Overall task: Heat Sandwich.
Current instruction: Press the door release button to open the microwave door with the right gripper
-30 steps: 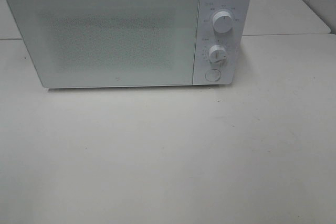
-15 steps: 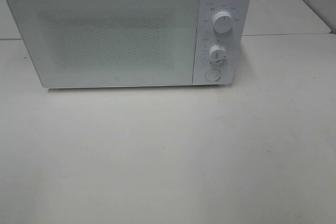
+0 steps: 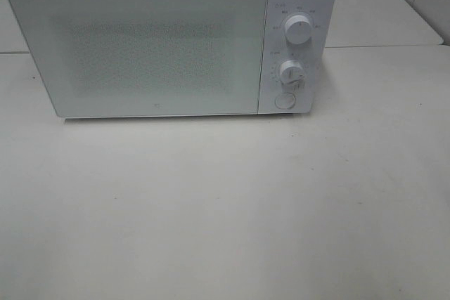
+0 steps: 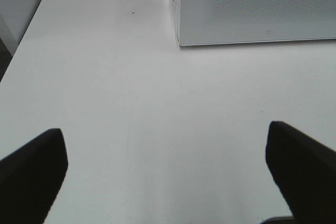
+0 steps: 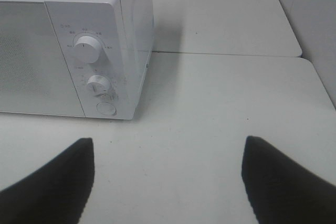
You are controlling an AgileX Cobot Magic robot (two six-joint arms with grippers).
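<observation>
Table (image 3: 211,216): broad white top, bare in front of the oven. We judge this leaves working room for both arms.

Microwave (image 3: 140,47): stands at the far side of the table with its front towards the arms, so door and controls are within reach. Its door (image 3: 133,50) is closed flush and its speckled window shows nothing of the inside.

Left gripper (image 4: 163,132): fingers spread wide apart with nothing between them, hovering over bare table near the oven's door-side corner. It looks parked.

Right gripper (image 5: 169,141): fingers apart and empty, facing the control panel. We judge it placed to work the controls.

Upper knob (image 3: 299,31), lower knob (image 3: 291,72) and round button (image 3: 284,100) are stacked down the panel. We cannot read their settings.

Sandwich: in no view. Whether it sits behind the closed door we cannot tell.

Count: one table, one microwave, one door, two grippers, two knobs, one button, no sandwich visible.
</observation>
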